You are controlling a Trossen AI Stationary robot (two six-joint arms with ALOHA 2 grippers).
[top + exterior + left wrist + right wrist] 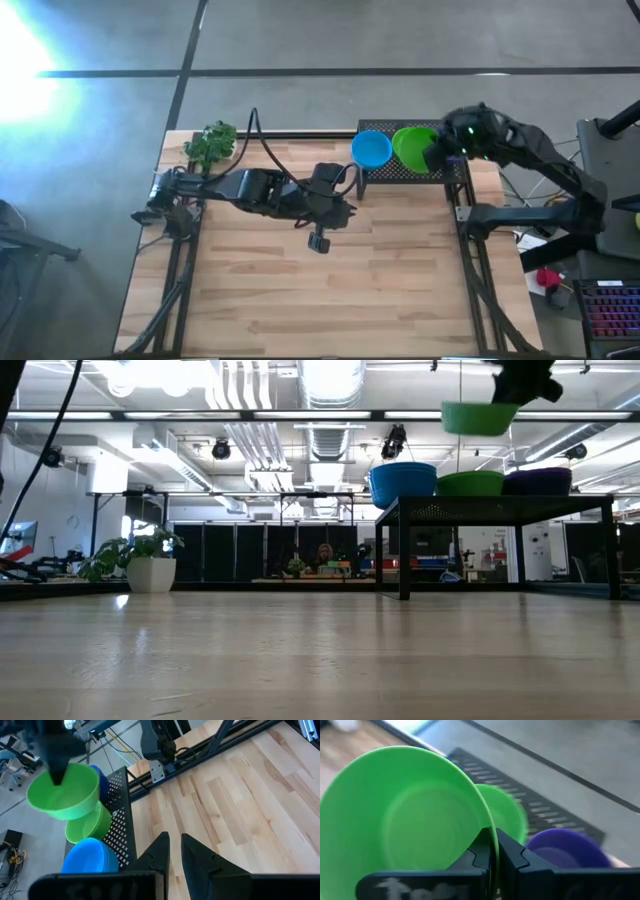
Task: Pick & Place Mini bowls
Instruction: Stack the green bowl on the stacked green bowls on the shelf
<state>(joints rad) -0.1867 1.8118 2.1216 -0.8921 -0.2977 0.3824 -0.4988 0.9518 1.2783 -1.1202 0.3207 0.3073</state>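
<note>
The right gripper (493, 851) is clamped on the rim of a small round glossy green plastic bowl (405, 810), one finger inside the wall and one outside, a pinch that suits a thin-walled bowl with no handle. The held bowl hangs in the air above the black perforated metal rack (405, 170) at the far right of the light wooden slatted table (320, 290), clear of the bowls left there, and it is probably about to be set down in the green bowl on the rack. On the rack, from left to right in the low view, stand a blue plastic bowl (403, 484), a green plastic bowl (471, 483) and a purple plastic bowl (538, 481); the raised platform keeps their rims at a height the fingers can reach from above. The left gripper (173, 851) is held high over the middle of the table, nothing between its fingers, which stand slightly parted; that arm appears to be waiting. A small green leafy plant in a white pot (140, 560) stands at the far left corner. Whether each bowl on the rack is single or a nested stack cannot be settled. In the high view the right arm covers the purple bowl. The placing target is probably the green bowl on the rack.
</note>
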